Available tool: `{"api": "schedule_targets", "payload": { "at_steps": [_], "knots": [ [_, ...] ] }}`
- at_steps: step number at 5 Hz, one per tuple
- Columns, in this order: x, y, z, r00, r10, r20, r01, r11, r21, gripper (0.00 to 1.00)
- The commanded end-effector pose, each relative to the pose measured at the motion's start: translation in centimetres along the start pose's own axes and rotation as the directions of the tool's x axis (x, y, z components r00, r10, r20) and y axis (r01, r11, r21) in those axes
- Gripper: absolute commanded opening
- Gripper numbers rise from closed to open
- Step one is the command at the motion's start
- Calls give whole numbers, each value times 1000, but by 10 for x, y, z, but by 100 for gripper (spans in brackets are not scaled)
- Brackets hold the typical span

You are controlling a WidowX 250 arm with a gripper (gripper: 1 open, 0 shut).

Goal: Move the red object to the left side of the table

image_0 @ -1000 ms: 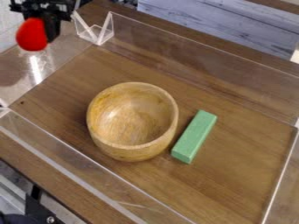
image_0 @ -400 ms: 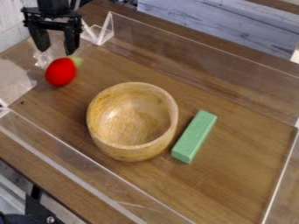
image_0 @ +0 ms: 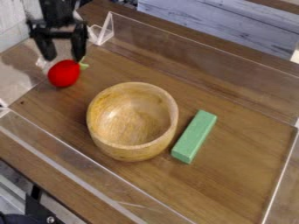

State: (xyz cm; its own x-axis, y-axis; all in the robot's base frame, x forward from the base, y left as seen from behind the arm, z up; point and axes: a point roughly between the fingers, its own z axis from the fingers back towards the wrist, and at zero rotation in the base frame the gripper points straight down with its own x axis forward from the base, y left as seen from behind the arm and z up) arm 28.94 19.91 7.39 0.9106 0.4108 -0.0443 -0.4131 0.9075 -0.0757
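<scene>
— Looking at the scene now: where is the red object (image_0: 65, 73) sitting?

— It is lying on the dark wood-grain surface (image_0: 233, 175), toward the far left corner, near the low clear acrylic wall on that side. It is resting on the wood itself, not in anything.

— And your hand?

— My hand (image_0: 59, 47) is hanging just above and behind the fruit, pointing straight down. My fingers (image_0: 38, 46) are standing spread wide, one to each side, and they are gripping nothing. Whether a fingertip is grazing the top of the fruit, I cannot tell; the two are overlapping in this view.

— Which way is the fruit pointing?

— It is nearly round, so no long axis is showing. A small green bit, the leafy stem, is peeking out at its upper right edge, so the stem end seems to be tilting toward the right and away from the camera. It is too small for me to say more.

— What else is lying around it?

— A round light wooden bowl (image_0: 132, 120) is sitting near the middle of the surface, to the right of the fruit and closer to the camera, apart from it, with bare wood between them. A green rectangular block (image_0: 194, 136) is lying flat just beside the bowl on its right, its long side running diagonally from near-left to far-right. A small clear acrylic piece (image_0: 101, 31) is standing behind my hand, at the far wall.

— Is anything crowding the fruit?

— Only my own hand over it; the bowl is the nearest neighbour.
</scene>
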Motion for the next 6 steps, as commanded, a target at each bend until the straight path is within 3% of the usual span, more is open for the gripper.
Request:
{"api": "schedule_targets", "payload": {
  "at_steps": [1,4,5,6],
  "knots": [
    [13,5,36,992,107,70,-103,993,-49,100],
    [0,13,23,987,157,45,-156,987,-36,100],
    [-1,13,40,977,207,47,-204,978,-50,100],
    [6,10,46,985,167,53,-164,984,-63,100]
  ]
}}
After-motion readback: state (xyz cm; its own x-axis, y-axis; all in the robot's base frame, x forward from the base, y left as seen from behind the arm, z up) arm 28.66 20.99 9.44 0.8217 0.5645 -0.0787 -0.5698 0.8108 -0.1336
